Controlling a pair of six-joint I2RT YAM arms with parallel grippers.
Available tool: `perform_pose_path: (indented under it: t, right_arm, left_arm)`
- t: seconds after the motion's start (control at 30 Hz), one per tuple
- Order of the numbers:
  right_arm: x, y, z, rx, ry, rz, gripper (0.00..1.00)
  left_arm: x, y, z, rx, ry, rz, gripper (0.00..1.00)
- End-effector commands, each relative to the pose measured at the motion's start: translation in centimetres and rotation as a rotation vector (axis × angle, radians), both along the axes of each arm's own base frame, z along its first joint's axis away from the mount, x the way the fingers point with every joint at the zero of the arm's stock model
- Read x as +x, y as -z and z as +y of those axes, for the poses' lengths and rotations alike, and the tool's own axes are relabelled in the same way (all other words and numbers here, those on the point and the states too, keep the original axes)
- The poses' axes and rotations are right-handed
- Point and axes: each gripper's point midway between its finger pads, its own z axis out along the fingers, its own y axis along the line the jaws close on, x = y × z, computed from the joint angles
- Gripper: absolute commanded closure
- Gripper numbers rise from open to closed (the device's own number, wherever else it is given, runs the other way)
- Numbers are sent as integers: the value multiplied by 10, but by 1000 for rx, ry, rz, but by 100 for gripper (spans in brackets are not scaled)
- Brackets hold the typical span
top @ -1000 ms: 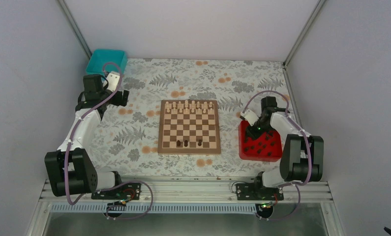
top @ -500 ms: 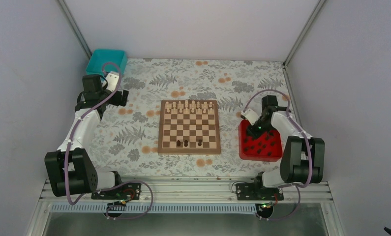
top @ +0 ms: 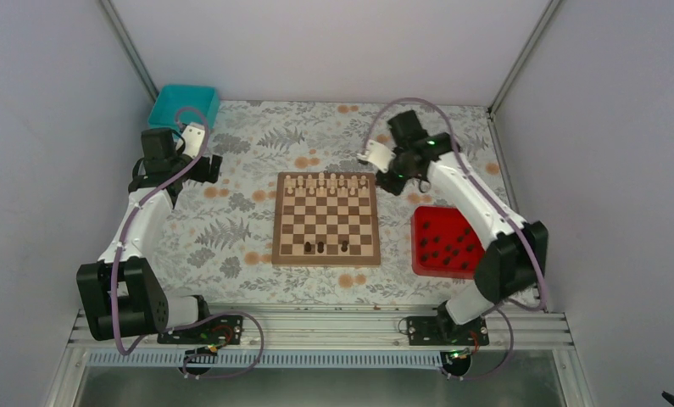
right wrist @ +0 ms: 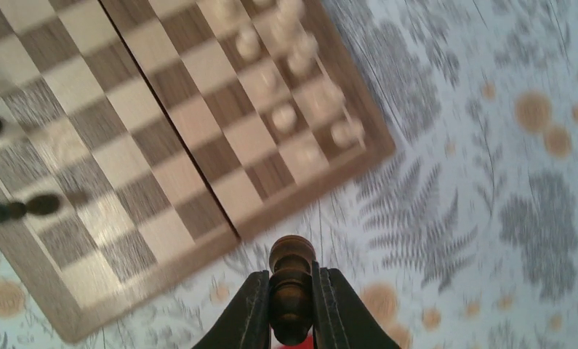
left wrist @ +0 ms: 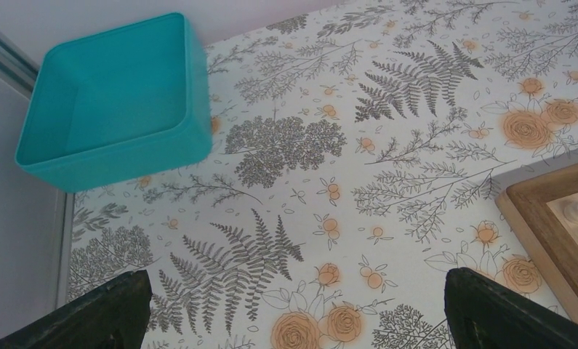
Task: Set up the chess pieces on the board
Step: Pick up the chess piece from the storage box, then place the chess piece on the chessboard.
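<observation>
Red square tray (top: 431, 219) on the floral-print tabletop (top: 248, 212), just right of the square wooden chessboard (top: 325, 261); scattered inside it, tiny dark brown-black chess pieces (top: 452, 246). Teal plastic bin (left wrist: 118, 102) at the far left corner, well apart from the chessboard. Three more dark pieces (top: 320, 247) on the chessboard's near row, pale cream pieces (top: 329, 182) along its far rows. Right pincer (right wrist: 291, 309) above the tabletop just beside the chessboard's far right corner, pinching one dark turned-wood piece (right wrist: 292, 262) upright. Left pincer (left wrist: 300, 313) spread wide over the print between bin and chessboard.
</observation>
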Motion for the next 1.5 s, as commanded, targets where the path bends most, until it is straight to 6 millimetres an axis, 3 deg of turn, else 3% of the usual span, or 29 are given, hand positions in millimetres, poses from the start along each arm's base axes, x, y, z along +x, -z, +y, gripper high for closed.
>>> perform_pose_path:
  t: [0.0, 0.17, 0.3, 0.43, 0.63, 0.73, 0.87, 1.1, 1.23, 1.33, 1.47]
  right_arm:
    - [3, 7, 59, -34, -113, 38, 88]
    - [-6, 10, 144, -24, -309, 42, 86]
    - [-24, 20, 197, -29, -443, 66, 86]
    - [-45, 39, 228, -53, -536, 96, 85]
    - [-72, 63, 249, -67, -610, 150, 85]
    - [-77, 71, 249, -85, -609, 151, 85]
    - [-67, 62, 233, -92, -554, 108, 85]
    - [-54, 49, 170, -78, -421, 122, 85]
    - [-64, 50, 145, -59, -382, 145, 85]
    - [-78, 61, 132, -71, -376, 182, 85]
    - [-81, 70, 115, -80, -344, 188, 85]
  left_arm:
    - [1, -16, 0, -13, 5, -37, 0]
    - [1, -14, 0, -14, 5, -33, 0]
    - [1, -13, 0, -14, 4, -29, 0]
    - [1, -12, 0, -12, 4, -27, 0]
    - [2, -9, 0, -13, 7, -21, 0]
    - [2, -8, 0, -13, 8, -21, 0]
    - [2, -8, 0, -14, 9, -20, 0]
    - [2, -7, -1, -17, 12, -19, 0]
    - [2, -5, -1, -19, 14, -15, 0]
    - [2, -4, -2, -20, 16, -10, 0]
    - [2, -4, -2, -20, 17, -9, 0]
